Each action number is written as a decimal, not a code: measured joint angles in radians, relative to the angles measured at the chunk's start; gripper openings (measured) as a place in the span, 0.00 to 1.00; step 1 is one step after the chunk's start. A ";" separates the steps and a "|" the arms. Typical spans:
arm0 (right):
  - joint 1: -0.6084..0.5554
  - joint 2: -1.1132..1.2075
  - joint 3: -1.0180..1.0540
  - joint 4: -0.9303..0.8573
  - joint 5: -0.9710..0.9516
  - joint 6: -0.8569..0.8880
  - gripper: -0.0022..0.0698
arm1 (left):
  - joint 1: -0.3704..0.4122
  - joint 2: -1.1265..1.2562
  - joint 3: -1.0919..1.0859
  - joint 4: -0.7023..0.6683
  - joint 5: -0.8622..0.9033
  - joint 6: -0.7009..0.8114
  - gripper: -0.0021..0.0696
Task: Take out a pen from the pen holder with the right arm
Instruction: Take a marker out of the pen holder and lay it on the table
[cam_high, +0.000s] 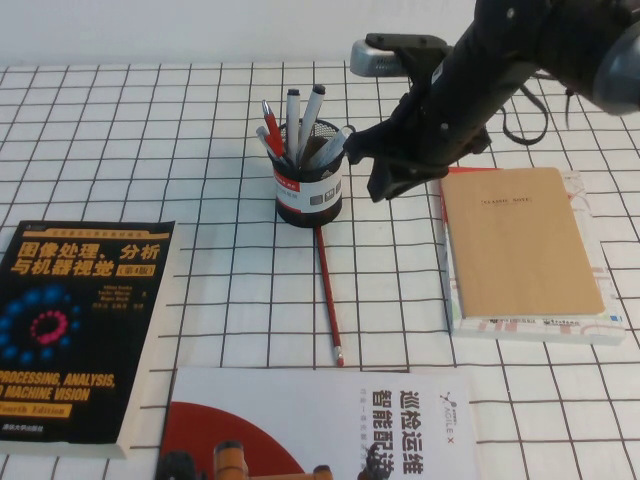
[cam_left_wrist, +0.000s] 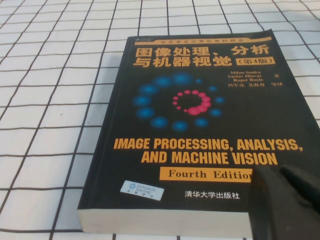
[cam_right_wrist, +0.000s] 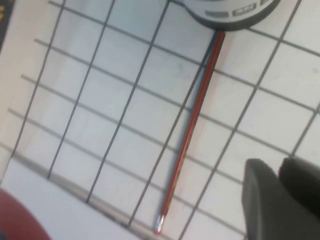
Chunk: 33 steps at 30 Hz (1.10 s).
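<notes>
Pen holder (cam_high: 309, 190) black metal mesh; black book (cam_left_wrist: 200, 125) cover glossy; tan notebook (cam_high: 520, 245) cover matt paper; red pen (cam_right_wrist: 192, 125) smooth.

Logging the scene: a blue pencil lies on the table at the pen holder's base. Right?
No: the pencil is red, per the high view. The right gripper hangs beside the pen holder; the left gripper is over the black book.

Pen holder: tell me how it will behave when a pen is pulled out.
The pen holder looks like light mesh, so it probably slides if nudged. Tall pens lean out above its rim, so it may tip under a sideways pull. Right gripper hangs beside it; left gripper hovers over the black book.
</notes>
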 joint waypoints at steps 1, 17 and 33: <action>0.008 -0.040 0.034 -0.013 -0.008 0.000 0.11 | 0.000 0.000 0.000 0.000 0.000 0.000 0.03; 0.028 -0.753 0.751 -0.120 -0.291 0.014 0.01 | 0.000 0.000 0.000 0.000 0.000 0.000 0.03; 0.028 -1.346 1.186 -0.154 -0.259 0.014 0.01 | 0.000 0.000 0.000 0.000 0.000 0.000 0.03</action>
